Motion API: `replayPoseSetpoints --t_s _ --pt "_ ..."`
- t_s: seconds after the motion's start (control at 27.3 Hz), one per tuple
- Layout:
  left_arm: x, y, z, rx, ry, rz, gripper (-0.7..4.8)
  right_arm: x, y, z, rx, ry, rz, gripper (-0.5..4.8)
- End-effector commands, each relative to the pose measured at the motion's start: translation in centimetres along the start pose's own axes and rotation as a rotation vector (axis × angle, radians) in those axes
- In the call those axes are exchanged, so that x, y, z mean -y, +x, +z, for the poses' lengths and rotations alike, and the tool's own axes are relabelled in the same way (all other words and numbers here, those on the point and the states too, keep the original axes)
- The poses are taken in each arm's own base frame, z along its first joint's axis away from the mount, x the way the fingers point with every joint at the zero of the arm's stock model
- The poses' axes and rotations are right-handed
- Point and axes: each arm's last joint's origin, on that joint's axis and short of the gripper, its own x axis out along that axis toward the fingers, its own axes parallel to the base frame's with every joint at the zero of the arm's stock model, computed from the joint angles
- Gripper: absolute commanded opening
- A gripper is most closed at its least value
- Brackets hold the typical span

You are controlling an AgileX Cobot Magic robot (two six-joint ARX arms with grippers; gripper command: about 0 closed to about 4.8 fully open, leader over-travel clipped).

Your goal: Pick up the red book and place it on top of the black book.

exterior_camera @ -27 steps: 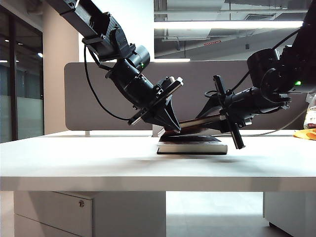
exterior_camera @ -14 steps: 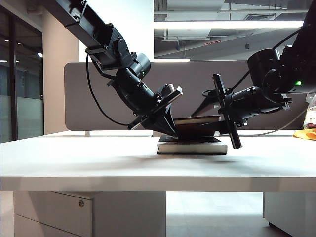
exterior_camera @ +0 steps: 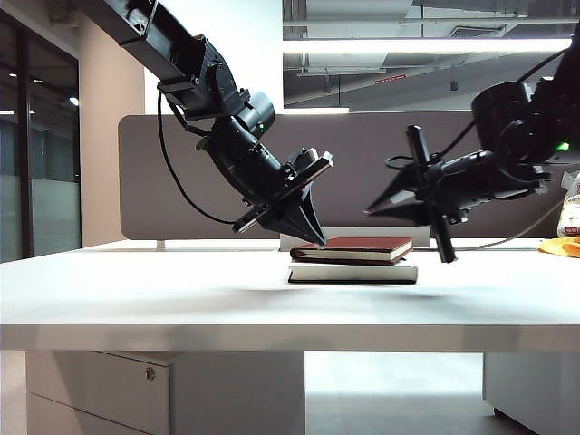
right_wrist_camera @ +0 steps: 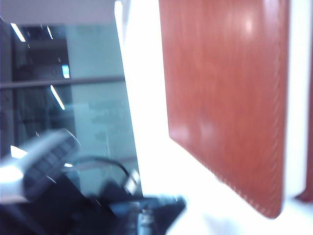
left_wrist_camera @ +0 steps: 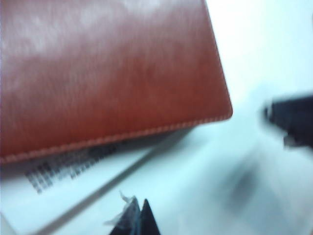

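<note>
Black left end effector (exterior_camera: 313, 237) angled down, right end effector (exterior_camera: 373, 210) level, clamped

table (exterior_camera: 136, 299): white | partition (exterior_camera: 163, 181): grey, behind | drawer (exterior_camera: 100, 385): beneath, keyhole

the thin maroon hardcover notebook (exterior_camera: 352, 248) lay flat on top of the thicker black-covered book (exterior_camera: 353, 272), which rested on the white table (exterior_camera: 181, 299). the left gripper (exterior_camera: 309, 235) hung just above the stack's left end; the right gripper (exterior_camera: 373, 210) hovered above its right, apart.
</note>
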Motion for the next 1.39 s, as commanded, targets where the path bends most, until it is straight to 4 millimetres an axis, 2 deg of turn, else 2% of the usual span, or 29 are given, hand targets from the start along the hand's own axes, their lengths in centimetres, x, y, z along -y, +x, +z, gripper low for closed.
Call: replayPoseSetpoints --t_s 0.04,0.07,0.26,0.51,0.7,0.91,1.13,1.39 --pt "0.8 -1.2 0.2 -0.015 0.016 -0.013 -0.05 -0.3 -1.0 1.2 0.07 -0.019 0.015 -0.07" --pt "1.0 -1.5 0.4 -0.012 0.03 -0.014 -0.05 -0.3 -1.1 1.3 0.08 -0.02 0.013 -0.07" --pt "3.6 -5.6 2.1 0.082 0.088 -0.014 -0.05 -0.2 -1.7 2.0 0.119 -0.046 0.007 -0.07" --pt "5.3 -8.3 2.7 0.12 0.11 -0.018 -0.05 -0.7 -1.4 2.5 0.134 -0.102 -0.026 -0.07" --pt "5.5 -8.9 2.3 0.088 0.131 0.022 -0.05 -2.3 -1.2 3.4 0.146 -0.198 -0.104 -0.07" --pt "5.4 -8.9 1.8 0.034 0.145 0.034 -0.05 -3.4 -1.7 4.8 0.193 -0.221 -0.146 -0.07" --pt "5.5 -9.1 1.7 0.03 0.152 0.034 -0.05 -2.6 -2.1 5.6 0.22 -0.249 -0.188 -0.07" --pt "5.6 -9.2 1.7 0.025 0.162 0.032 -0.05 -1.2 -1.8 5.7 0.223 -0.281 -0.255 -0.07"
